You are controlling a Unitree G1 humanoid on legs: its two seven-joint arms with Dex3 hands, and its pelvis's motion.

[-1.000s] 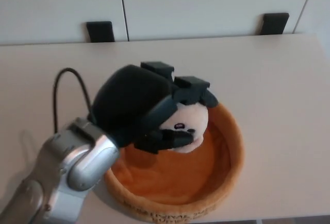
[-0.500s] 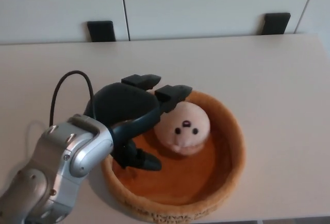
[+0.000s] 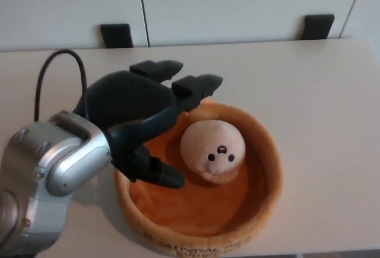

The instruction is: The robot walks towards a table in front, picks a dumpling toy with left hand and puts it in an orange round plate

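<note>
The dumpling toy (image 3: 213, 149), a pale peach ball with a small black face, lies inside the orange round plate (image 3: 266, 178), towards its back. My left hand (image 3: 145, 118) hovers over the plate's left rim, open, fingers spread and holding nothing. Its two upper fingers (image 3: 196, 83) reach past the plate's back-left edge and the thumb (image 3: 160, 175) hangs low over the plate's left side. A small gap separates the hand from the toy. My right hand does not show.
The plate sits near the front edge of the pale table (image 3: 314, 92). A white wall with two black brackets (image 3: 116, 35) (image 3: 316, 25) stands behind the table. A black cable (image 3: 56, 71) loops up from my left forearm.
My left hand has let go of the dumpling toy and drawn back to the left and up. The toy now rests free in the plate, a little lower than before.
</note>
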